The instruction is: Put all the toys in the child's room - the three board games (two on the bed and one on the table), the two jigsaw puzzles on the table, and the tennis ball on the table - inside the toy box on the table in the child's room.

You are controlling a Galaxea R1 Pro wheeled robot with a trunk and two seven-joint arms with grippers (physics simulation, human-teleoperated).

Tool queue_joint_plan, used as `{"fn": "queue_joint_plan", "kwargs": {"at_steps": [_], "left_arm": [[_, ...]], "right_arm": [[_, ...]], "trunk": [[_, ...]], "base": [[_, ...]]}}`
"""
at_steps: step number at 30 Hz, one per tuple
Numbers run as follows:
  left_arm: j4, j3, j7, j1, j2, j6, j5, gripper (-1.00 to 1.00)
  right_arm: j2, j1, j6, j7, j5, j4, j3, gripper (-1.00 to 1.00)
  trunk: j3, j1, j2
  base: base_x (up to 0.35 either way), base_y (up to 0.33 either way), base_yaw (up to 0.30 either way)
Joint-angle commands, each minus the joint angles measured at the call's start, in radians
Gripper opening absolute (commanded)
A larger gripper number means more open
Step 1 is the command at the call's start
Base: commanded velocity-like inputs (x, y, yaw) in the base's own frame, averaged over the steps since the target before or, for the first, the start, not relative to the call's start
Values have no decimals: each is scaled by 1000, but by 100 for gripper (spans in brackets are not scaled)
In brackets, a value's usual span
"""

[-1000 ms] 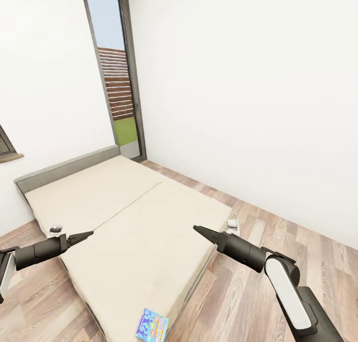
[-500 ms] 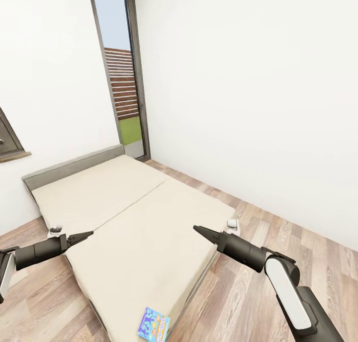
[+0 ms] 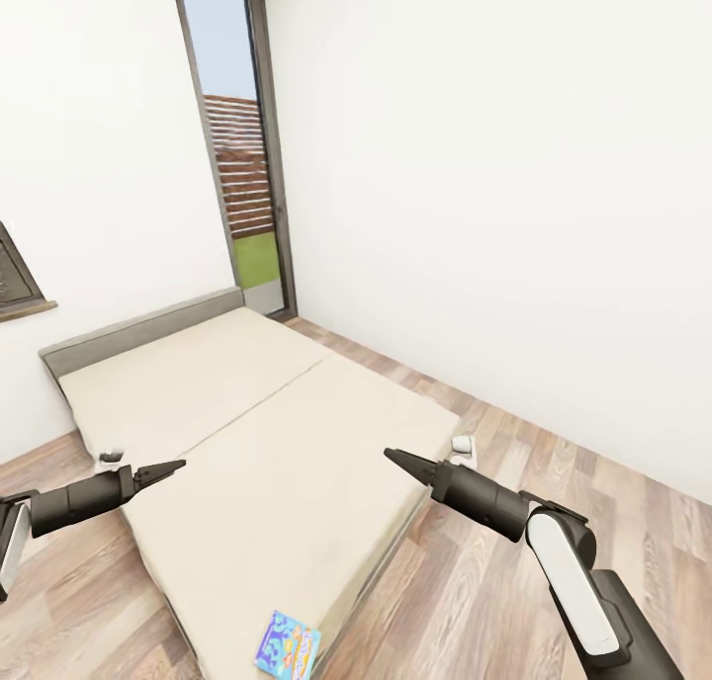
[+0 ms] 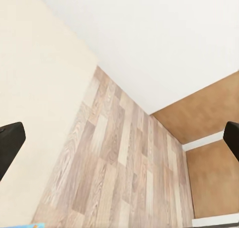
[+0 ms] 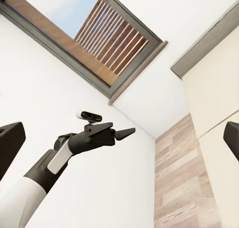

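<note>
We noted a flat blue board game (image 3: 288, 644) on the beige bed (image 3: 267, 443) at lower centre. Plank floor (image 3: 475, 581) surrounded it. The left gripper (image 3: 170, 467) and right gripper (image 3: 396, 459) hovered unobstructed, jaws apart, empty.

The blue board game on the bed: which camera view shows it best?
The head view: the blue board game lies whole near the bed's near edge. The left wrist view catches a blue sliver, probably its corner.

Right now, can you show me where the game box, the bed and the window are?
game box (image 3: 288, 645), head view, middle of its blue lid.
bed (image 3: 267, 463), head view, bare mattress.
window (image 3: 242, 181), head view, the glass.
</note>
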Motion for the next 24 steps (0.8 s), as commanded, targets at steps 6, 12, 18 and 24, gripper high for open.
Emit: {"fn": "queue_joint_plan", "kwargs": {"at_steps": [6,12,18,24], "left_arm": [[-1,2,-7,-1,-8,10,-5,100],[-1,2,-7,-1,-16,10,-5,100],[-1,2,-7,-1,-17,10,-5,100],[-1,2,-7,-1,-17,10,-5,100]], "right_arm": [[-1,-1,6,-1,-6,-2,0,100],[-1,-1,6,0,-6,-2,0,100],[-1,-1,6,0,-6,-2,0,100],[-1,-1,6,0,-6,-2,0,100]], "trunk": [[-2,1,-2],[-2,1,-2],[-2,1,-2],[-2,1,-2]], "base": [[0,-33,94],[0,-174,16],[0,-74,2],[0,-8,0]]}}
